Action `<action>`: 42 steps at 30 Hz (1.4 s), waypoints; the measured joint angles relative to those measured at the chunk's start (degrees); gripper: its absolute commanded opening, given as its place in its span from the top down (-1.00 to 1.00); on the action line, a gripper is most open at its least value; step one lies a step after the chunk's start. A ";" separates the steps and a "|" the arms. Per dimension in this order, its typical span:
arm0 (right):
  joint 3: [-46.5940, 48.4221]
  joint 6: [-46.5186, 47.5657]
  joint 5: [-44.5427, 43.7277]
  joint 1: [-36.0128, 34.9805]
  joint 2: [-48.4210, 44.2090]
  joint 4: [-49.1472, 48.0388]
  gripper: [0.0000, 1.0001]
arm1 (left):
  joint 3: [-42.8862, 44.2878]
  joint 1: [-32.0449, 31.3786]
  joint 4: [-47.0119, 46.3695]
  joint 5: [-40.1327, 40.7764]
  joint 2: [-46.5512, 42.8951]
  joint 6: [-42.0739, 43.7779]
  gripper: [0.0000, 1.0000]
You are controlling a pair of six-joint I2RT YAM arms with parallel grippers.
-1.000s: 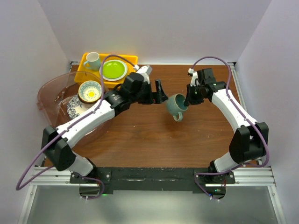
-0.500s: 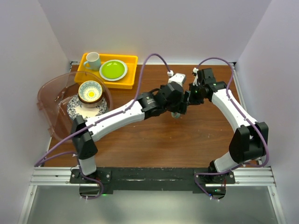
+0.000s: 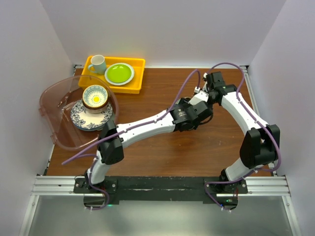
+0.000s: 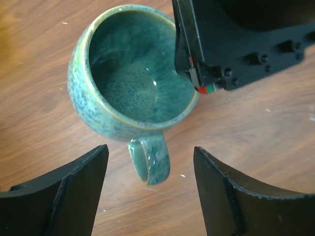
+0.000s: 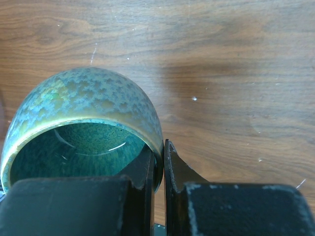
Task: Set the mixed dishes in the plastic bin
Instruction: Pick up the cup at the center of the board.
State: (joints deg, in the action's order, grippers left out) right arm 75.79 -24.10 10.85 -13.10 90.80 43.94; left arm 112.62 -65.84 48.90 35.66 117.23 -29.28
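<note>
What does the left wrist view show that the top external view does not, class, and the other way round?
Left wrist only: the teal mug, its rim pinched by the right gripper, its handle between the fingers of the open left gripper. Top external only: the plastic bin holding a patterned plate and a bowl, and the yellow tray with a white mug and a lime plate. Both: the wooden table.

1. The bin (image 3: 49, 110) sits at the table's (image 3: 162, 152) left; inside, a bowl (image 3: 95, 96) rests on a plate (image 3: 81, 118).
2. Behind it, a tray (image 3: 133, 89) holds a cup (image 3: 97, 63) left of a second plate (image 3: 119, 73).
3. The mug (image 4: 133, 88) is right of centre, between the left gripper (image 4: 151, 150) and the right gripper (image 5: 158, 162).
</note>
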 measured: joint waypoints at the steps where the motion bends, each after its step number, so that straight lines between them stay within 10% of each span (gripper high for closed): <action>1: 0.15 -0.31 0.26 0.00 0.02 0.13 1.00 | 0.85 -0.22 0.48 1.11 0.83 0.28 -0.40; 9: 1.07 -2.99 2.58 0.00 1.62 0.44 1.00 | 3.43 -1.29 4.00 9.03 4.74 2.99 -0.19; 24: 1.07 -6.21 5.66 0.17 2.08 -0.72 0.56 | 3.10 -2.05 5.81 16.61 6.62 4.90 1.00; 42: -0.68 -6.51 14.38 0.15 -0.11 -4.55 -0.10 | -15.13 0.61 -1.49 11.32 -4.42 4.22 1.00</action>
State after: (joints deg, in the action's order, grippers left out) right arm 75.11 -30.61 25.23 -12.95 90.70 39.40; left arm 97.49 -65.23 47.42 46.98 112.81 -25.06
